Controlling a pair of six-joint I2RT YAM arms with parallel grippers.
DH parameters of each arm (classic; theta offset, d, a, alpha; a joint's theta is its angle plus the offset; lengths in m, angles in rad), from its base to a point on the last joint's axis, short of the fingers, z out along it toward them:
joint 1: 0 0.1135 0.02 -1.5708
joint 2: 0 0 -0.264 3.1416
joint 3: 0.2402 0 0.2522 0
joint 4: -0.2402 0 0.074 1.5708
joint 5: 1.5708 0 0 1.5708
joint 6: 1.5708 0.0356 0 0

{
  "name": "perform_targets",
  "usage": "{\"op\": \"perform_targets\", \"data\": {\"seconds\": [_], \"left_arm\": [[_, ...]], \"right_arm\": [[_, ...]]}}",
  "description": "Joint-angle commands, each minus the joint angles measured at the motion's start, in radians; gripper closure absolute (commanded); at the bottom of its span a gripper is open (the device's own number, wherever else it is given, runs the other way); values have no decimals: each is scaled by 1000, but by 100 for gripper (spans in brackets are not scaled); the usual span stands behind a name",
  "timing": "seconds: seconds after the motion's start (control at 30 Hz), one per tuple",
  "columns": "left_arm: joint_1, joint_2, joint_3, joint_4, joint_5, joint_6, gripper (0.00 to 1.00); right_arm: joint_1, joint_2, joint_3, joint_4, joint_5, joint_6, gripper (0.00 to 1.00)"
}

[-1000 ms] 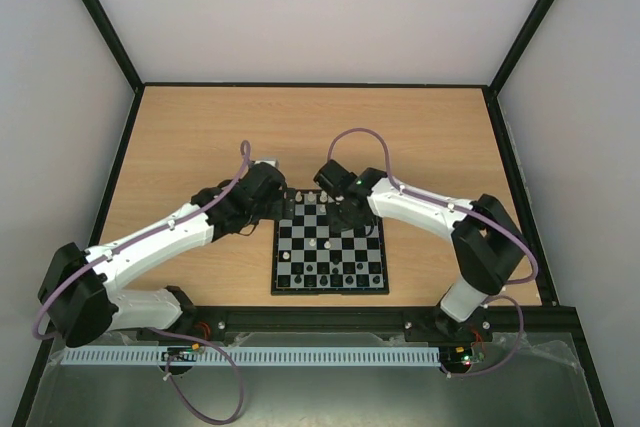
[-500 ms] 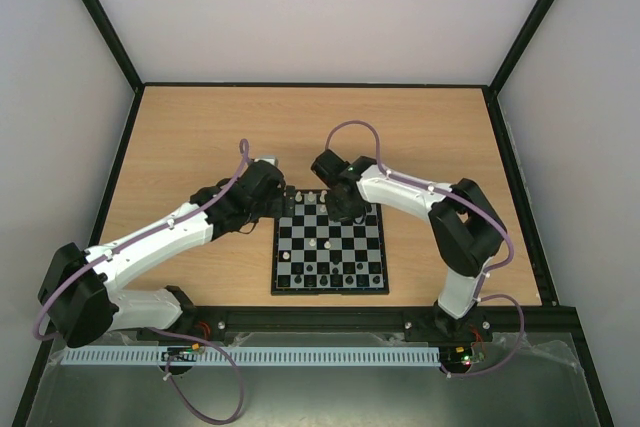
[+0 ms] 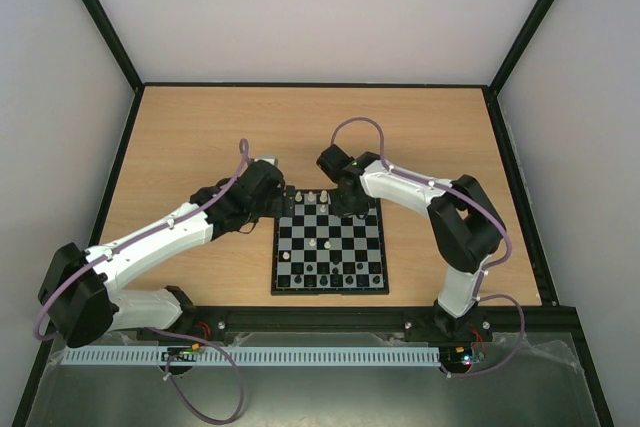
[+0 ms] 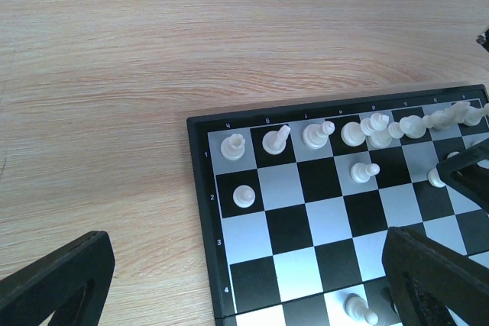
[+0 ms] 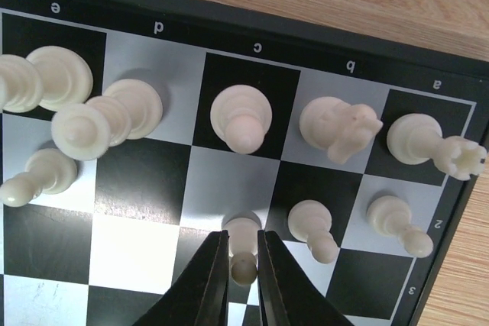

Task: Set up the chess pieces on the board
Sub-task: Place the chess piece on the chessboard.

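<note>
Right gripper [image 5: 243, 236] is down over the far side of the small square chessboard [image 3: 352, 237] with black and pale grey chequers. Its two dark fingers are pinched in tight on a cream-white pawn [image 5: 243, 253]. The pawn stands upright, long axis vertical, with its round head pointing up toward the wrist camera. It sits in the c column, level with the two other pawns to its right in the second row. Whether its base is touching the square or just off it, I cannot tell.

Behind it is the row of cream-white pieces [image 5: 241, 116] on the board's far edge. All are on their bases, with the castle in the corner square, then the horse-head, then a rounder one straight above the gripped pawn.

From the top camera, the board lies square to the light wooden table [image 3: 200, 137], its edges running along the table's edges. The white row is on the far side and the black pieces [image 3: 330, 272] are on the near rows. Two pale pieces stand loose near mid-board.

Left gripper [image 4: 244, 276] hangs above the board's far-left corner with its fingers spread wide apart and nothing between them. One finger is out over bare wood and the other is over the chequers.
</note>
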Motion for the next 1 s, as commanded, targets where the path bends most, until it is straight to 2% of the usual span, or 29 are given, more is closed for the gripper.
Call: {"op": "perform_targets", "data": {"seconds": [0.0, 0.57, 0.7, 0.77, 0.83, 0.97], "left_arm": [[6, 13, -17, 2, -1, 9, 1], [5, 9, -13, -5, -4, 1, 1], [5, 7, -15, -5, -2, 0, 1], [5, 5, -15, -5, -2, -2, 1], [5, 6, -15, -5, -1, -2, 1], [6, 11, -15, -2, 3, -4, 1]], "right_arm": [[-5, 25, 36, -20, 7, -18, 88], [-26, 26, 52, -13, 3, -36, 89], [-26, 16, 40, -19, -4, -35, 73], [-26, 2, 32, -20, -9, -35, 71], [-26, -7, 27, -23, -17, -35, 71], [-26, -15, 11, -27, -36, -37, 77]]}}
